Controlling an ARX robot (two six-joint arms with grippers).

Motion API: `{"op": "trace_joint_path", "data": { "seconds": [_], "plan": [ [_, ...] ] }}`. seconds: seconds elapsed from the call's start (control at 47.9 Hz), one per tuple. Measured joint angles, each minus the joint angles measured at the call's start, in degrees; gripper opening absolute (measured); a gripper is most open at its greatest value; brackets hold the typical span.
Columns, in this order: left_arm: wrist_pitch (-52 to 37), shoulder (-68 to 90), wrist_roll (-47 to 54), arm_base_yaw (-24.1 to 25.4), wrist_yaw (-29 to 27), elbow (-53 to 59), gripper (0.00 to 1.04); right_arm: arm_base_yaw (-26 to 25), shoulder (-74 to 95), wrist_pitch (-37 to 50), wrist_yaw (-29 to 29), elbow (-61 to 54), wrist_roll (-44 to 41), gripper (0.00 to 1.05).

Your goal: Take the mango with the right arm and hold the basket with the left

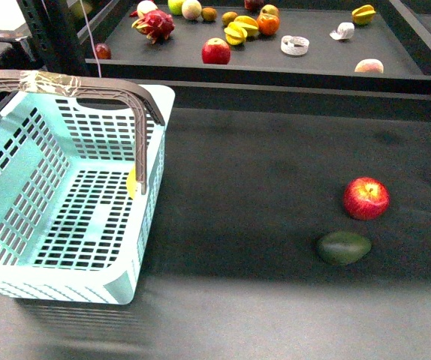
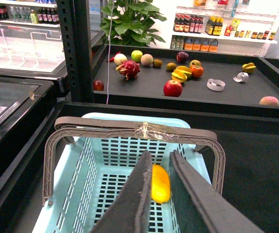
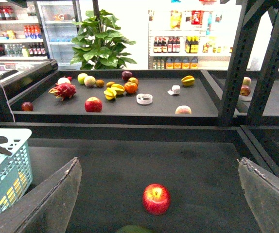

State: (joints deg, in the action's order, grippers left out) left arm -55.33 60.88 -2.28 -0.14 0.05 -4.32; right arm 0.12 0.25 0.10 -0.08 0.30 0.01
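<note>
Finding: the mango (image 2: 160, 184) is lying inside the basket (image 1: 20, 277), on its slotted floor near the wall that faces the apple and avocado; in the front view only a yellow sliver of it is showing behind the near handle upright. The basket is sitting on the dark table (image 1: 275, 247) at the robot's left, both taped grey-brown handles (image 2: 130, 128) standing raised.

Left gripper (image 2: 158, 194): its two fingers (image 2: 134, 204) are pointing forward toward the basket from the robot's side, set a narrow gap apart, and the mango is showing through that gap. They are gripping nothing; neither finger is touching a handle or the rim.

Right gripper (image 3: 156, 194): its fingers (image 3: 47, 204) are spread wide and empty, hovering above the table with the red apple (image 3: 156, 199) lying between them in view and the top of the green avocado (image 1: 343, 247) just showing at the picture's edge. Height above the table cannot be judged reliably from this angle.

Assessment: the mango part appears to be complete, since the fruit is resting in the basket and the right arm is carrying nothing. The holding part is not being met at this moment. Remaining work, in my judgement: the left gripper closing on a handle, or confirmation that the hold is no longer required.
</note>
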Motion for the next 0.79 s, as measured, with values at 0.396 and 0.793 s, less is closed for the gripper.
{"op": "trace_joint_path", "data": {
  "seconds": [0.396, 0.793],
  "plan": [
    [15.5, -19.6, 1.4, 0.0, 0.0, 3.2, 0.04, 0.0, 0.0, 0.0, 0.0, 0.0, 0.0, 0.96],
    [31.1, -36.7, 1.7, 0.0, 0.0, 3.2, 0.04, 0.0, 0.0, 0.0, 0.0, 0.0, 0.0, 0.96]
  ]
}}
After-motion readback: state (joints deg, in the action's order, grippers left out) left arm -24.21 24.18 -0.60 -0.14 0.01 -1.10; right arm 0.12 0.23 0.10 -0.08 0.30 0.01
